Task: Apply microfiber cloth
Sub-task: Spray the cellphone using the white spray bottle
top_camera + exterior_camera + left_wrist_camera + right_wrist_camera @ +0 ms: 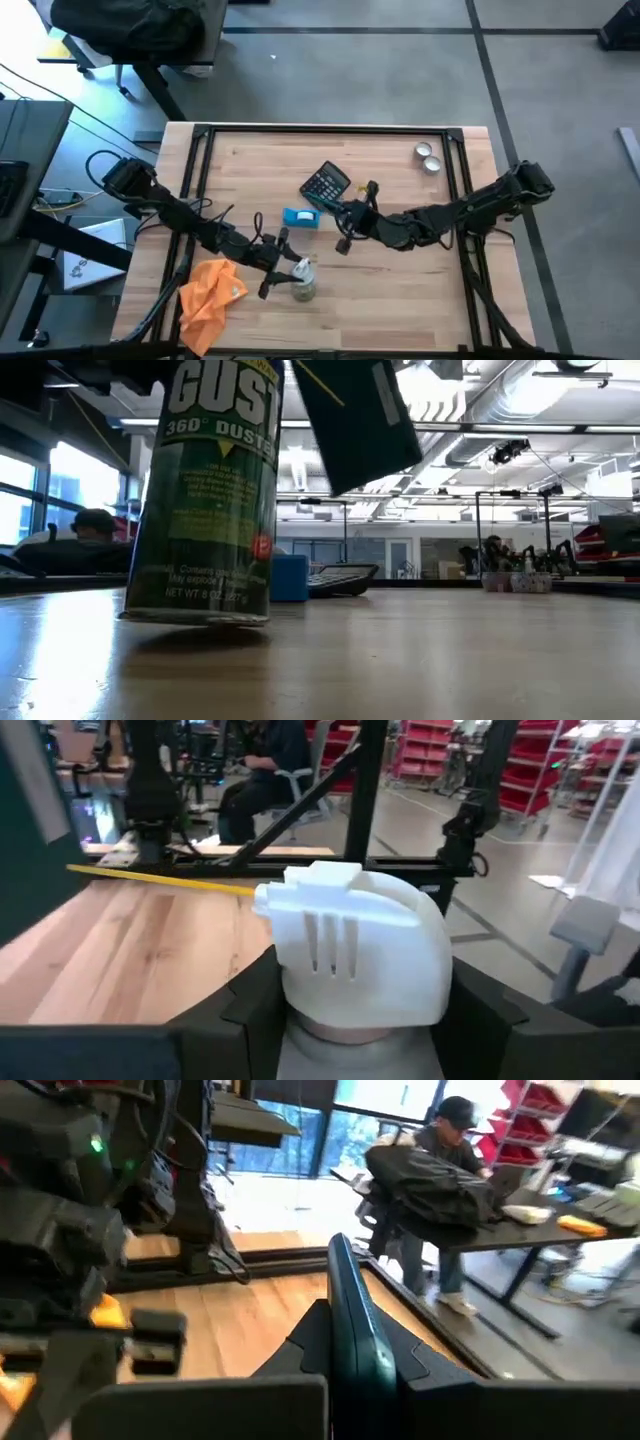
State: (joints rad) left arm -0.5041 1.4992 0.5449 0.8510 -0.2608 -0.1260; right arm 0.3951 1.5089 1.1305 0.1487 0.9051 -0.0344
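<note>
Left end effector (291, 270) clamps duster can (303, 288).

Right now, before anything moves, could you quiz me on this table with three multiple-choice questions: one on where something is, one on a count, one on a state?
1. Where does the microfiber cloth lie?
A. Beside the small round tins
B. On the left arm's side, near the table's edge
C. Under the calculator

2. How many small round tins stand together on the table?
A. Four
B. One
C. Two

3. What is the left gripper doing?
A. Closed around the top of the green spray can
B. Holding the cloth
C. Hanging open above the calculator

Answers:
1 B: in the high view the orange cloth sits crumpled by the left arm.
2 C: two tins show near the far right corner.
3 A: the left wrist view shows the can's white cap between its fingers.

The right gripper is near the blue box.
</note>
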